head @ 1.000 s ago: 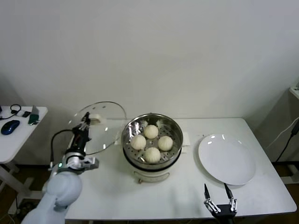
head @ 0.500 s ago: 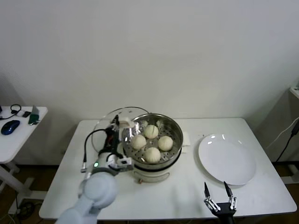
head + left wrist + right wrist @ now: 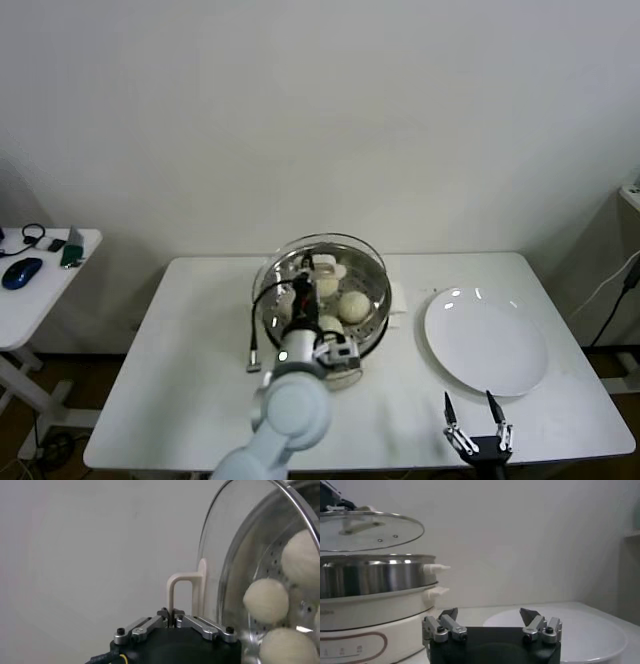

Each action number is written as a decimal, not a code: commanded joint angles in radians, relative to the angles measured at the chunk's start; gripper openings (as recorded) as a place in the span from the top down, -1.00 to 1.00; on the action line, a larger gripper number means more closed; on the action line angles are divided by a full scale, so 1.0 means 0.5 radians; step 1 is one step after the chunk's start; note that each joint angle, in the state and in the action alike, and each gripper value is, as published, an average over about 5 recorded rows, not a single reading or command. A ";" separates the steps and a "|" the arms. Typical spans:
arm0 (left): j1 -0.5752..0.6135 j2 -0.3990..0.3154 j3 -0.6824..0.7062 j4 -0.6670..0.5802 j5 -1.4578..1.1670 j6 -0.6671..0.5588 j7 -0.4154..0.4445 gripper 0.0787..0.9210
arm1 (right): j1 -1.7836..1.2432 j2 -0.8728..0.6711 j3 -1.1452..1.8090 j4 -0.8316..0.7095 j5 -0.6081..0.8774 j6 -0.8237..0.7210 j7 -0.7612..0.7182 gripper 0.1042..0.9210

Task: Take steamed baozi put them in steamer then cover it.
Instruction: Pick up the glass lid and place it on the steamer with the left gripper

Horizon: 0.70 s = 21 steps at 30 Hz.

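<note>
**A:** Where's the lid [image 3: 325,268] right now?

**B:** Over the steamer [image 3: 372,322], held just above its rim and not yet resting on it. From the right wrist view there is a clear gap between the lid [image 3: 370,530] and the top of the steel pot [image 3: 375,577], and the lid sits roughly level.

**A:** And what's holding it?

**B:** The left gripper [image 3: 172,621]. Its fingers are pinched tight together on the lid's cream handle [image 3: 186,592], which rises straight out from between them. In the head view that arm reaches up across the near side of the steamer, with the gripper [image 3: 305,290] above the pot.

**A:** The baozi?

**B:** Inside the steamer, on the perforated tray. Through the glass the left wrist camera shows three of them [image 3: 266,600]; the head view shows a couple [image 3: 352,305] past the arm, the rest hidden behind it, so I can't count all of them from there.

**A:** What about the other arm?

**B:** The right gripper [image 3: 478,425] hangs low at the near edge of the table [image 3: 180,380], to the right of the steamer and just in front of the plate [image 3: 486,342]. Its fingers [image 3: 447,616] stand wide apart with nothing between them.

**A:** And the plate itself?

**B:** Flat on the table right of the steamer, near it but not touching, with nothing on it.
</note>
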<state>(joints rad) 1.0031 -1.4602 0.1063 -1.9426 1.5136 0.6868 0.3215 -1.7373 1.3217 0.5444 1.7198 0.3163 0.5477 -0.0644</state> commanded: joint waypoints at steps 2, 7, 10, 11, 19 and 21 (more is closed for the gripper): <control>-0.013 -0.295 0.096 0.207 0.273 0.011 0.007 0.86 | 0.012 0.000 -0.001 -0.041 0.011 0.032 0.002 -0.76; -0.001 -0.258 0.067 0.247 0.292 -0.006 -0.016 0.86 | 0.012 -0.001 0.004 -0.043 0.022 0.045 0.003 -0.76; 0.003 -0.221 0.050 0.258 0.287 -0.008 -0.021 0.86 | 0.012 -0.001 0.006 -0.048 0.025 0.051 0.004 -0.76; 0.004 -0.212 0.044 0.264 0.285 -0.010 -0.026 0.86 | 0.012 0.000 0.006 -0.050 0.025 0.053 0.004 -0.76; 0.023 -0.187 0.014 0.317 0.268 -0.028 -0.093 0.86 | 0.012 0.009 0.005 -0.053 0.017 0.058 0.003 -0.76; 0.030 -0.181 0.005 0.332 0.269 -0.035 -0.112 0.86 | 0.010 0.009 0.010 -0.052 0.017 0.060 0.002 -0.76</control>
<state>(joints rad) 1.0135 -1.5463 0.1129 -1.8093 1.6310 0.6739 0.2911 -1.7320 1.3257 0.5470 1.6952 0.3251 0.5746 -0.0631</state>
